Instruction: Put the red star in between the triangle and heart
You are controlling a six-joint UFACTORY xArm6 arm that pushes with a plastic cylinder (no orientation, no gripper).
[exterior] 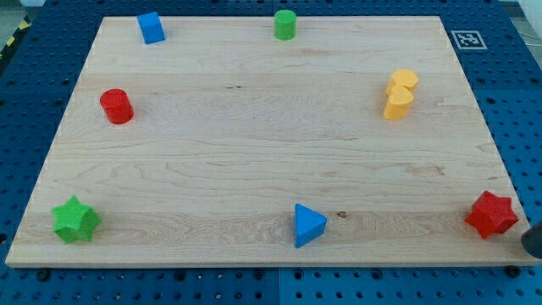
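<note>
My tip — a bare rod with no fingers to open or close — is sitting at the view's bottom right, just beside the red star. The star is waiting far from the blue triangle and yellow heart — the push is not yet done.

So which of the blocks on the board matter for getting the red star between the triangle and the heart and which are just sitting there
Part of the job:
red star
blue triangle
yellow heart
my tip, just to the view's right of the red star

Just lying about:
green star
red cylinder
blue cube
green cylinder
</note>
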